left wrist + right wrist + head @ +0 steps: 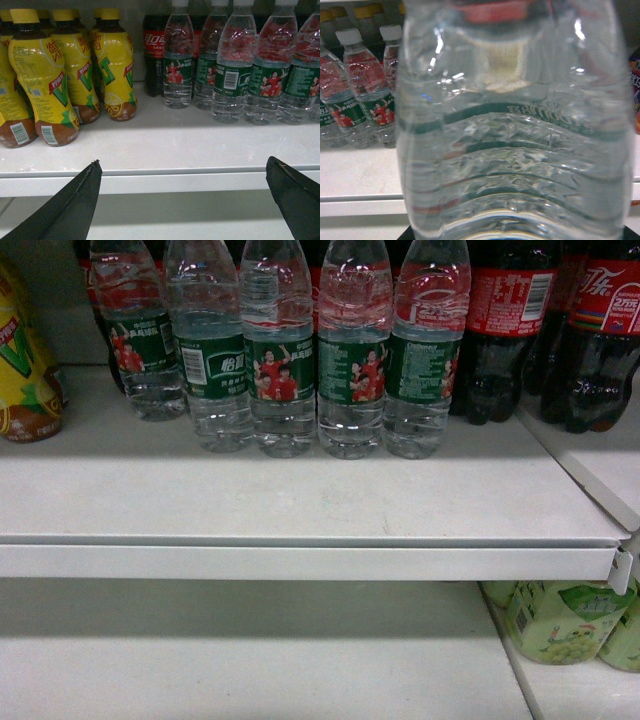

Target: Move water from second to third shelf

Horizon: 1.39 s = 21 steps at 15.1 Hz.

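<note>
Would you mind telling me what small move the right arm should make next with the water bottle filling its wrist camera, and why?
Probably lower it toward the lower shelf. A water bottle fills the right wrist view, apparently already held clear of the row on the upper shelf, and the lower shelf looks bare on that side. The left gripper hangs open, idle.
</note>
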{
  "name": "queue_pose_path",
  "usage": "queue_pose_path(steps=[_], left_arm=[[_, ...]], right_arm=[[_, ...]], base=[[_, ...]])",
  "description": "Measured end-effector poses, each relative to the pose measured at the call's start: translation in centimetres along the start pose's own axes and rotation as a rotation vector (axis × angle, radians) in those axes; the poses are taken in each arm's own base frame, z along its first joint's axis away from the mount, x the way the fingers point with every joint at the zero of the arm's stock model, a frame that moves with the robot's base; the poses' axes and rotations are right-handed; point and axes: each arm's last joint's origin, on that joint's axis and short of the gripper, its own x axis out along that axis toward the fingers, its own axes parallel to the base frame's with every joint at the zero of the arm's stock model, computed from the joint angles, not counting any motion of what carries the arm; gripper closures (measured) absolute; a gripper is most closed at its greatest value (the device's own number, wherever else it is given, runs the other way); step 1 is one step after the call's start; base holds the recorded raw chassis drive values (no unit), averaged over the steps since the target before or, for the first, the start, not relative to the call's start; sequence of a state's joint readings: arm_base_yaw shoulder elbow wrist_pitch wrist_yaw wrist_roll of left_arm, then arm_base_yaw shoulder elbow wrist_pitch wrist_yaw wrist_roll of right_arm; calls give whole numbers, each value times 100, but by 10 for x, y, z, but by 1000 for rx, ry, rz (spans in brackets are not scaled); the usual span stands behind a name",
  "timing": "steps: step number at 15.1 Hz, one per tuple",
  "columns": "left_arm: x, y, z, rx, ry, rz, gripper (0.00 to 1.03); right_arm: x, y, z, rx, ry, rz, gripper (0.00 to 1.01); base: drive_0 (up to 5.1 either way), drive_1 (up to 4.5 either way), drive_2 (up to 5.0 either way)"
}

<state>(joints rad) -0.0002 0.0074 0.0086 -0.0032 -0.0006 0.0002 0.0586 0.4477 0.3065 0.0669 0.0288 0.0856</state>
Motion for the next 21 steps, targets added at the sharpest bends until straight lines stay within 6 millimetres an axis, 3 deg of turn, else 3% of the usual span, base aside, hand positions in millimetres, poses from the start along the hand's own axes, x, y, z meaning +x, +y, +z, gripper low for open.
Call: queue_pose_path(steps=[21], left_arm=[[0,0,0,0,-1,0,5]], right_arm=[[0,0,-1,-1,0,-7,59]], base=[[0,0,0]])
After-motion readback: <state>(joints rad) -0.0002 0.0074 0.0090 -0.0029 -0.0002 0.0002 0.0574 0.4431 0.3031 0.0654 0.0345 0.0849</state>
